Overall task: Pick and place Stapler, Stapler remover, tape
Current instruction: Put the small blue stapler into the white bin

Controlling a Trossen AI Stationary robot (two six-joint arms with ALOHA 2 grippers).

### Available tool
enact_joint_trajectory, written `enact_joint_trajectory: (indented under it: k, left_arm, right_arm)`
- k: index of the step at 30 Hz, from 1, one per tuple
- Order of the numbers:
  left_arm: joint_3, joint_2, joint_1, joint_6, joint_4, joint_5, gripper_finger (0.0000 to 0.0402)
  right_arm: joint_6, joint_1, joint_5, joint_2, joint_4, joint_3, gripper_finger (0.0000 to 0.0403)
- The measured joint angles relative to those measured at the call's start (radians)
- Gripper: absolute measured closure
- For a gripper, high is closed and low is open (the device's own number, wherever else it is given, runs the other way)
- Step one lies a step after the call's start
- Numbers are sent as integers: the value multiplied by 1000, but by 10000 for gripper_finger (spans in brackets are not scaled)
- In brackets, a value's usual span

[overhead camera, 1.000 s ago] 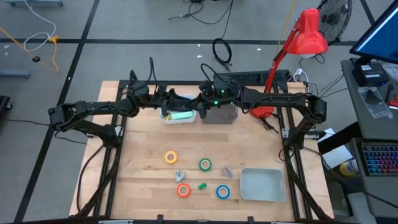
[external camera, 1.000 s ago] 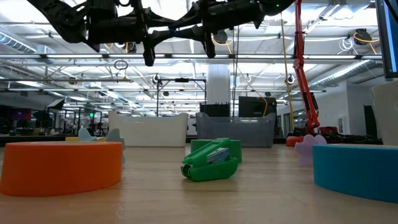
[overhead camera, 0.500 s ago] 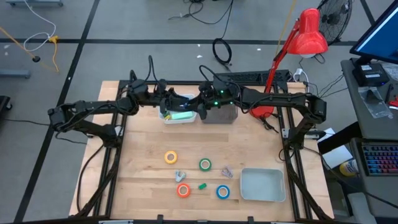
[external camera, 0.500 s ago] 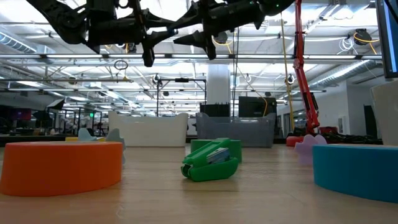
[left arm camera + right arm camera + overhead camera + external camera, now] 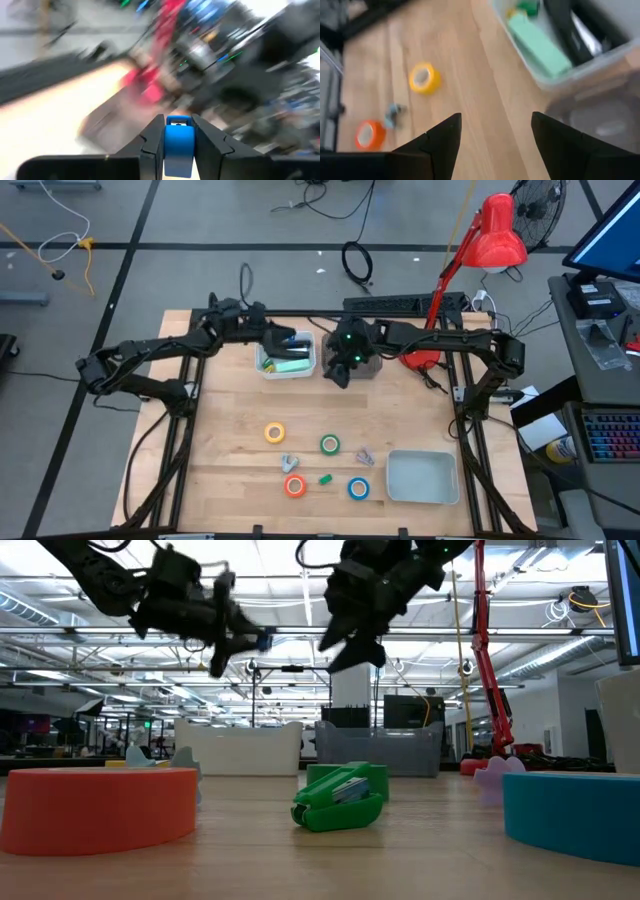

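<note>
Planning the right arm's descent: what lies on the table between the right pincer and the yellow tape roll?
In the high view, only bare wood lies between the right pincer and the yellow tape roll. The right wrist view shows the same bare stretch.

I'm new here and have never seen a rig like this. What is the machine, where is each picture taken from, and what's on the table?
Two dark robot arms work at a wooden table. One camera looks straight down, one sits at tabletop height, and one rides on each wrist. The left gripper, above a white bin at the far side, is shut on a small blue object. The right gripper hangs open nearby, empty. On the table lie yellow, green, orange and blue tape rolls and a grey tray.
</note>
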Motion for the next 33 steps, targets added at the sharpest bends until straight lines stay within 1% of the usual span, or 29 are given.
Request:
enact_joint_trajectory:
  k: [3, 5, 8, 10, 12, 13, 14, 16, 21, 24, 27, 33]
  left_arm:
    - [0, 0, -12, 97, -215, -71, 325]
    - [2, 0, -31, 142, -316, -104, 325]
    - [54, 0, -72, 218, -509, -171, 325]
    - [121, 0, -111, 306, -678, -271, 325]
    - [184, 5, -149, 406, -843, -411, 325]
    - [209, 14, -163, 445, -899, -465, 325]
    - [227, 24, -171, 472, -941, -497, 325]
    - [238, 40, -171, 495, -984, -509, 325]
    - [240, 115, -171, 513, -992, -511, 325]
    - [240, 158, -171, 525, -979, -504, 325]
    - [240, 194, -169, 524, -967, -475, 325]
    - [240, 210, -158, 523, -967, -454, 325]
  right_arm:
    - [-48, 0, 0, 0, -80, 0, 166]
    - [-68, 0, 0, 0, -110, 0, 168]
    - [-82, 0, 0, 0, -123, 0, 173]
    - [-88, 0, 0, 0, -117, 0, 175]
    - [-95, 0, 0, 0, -104, 0, 176]
    - [-95, 0, 0, 0, -96, 0, 175]
    - [-95, 0, 0, 0, -87, 0, 175]
    - [-100, 0, 0, 0, -78, 0, 174]
    - [-106, 0, 0, 0, -72, 0, 178]
    - [-114, 0, 0, 0, -73, 0, 178]
    - [-138, -3, -2, 0, -73, 0, 179]
    - [-143, -23, -1, 0, -73, 0, 179]
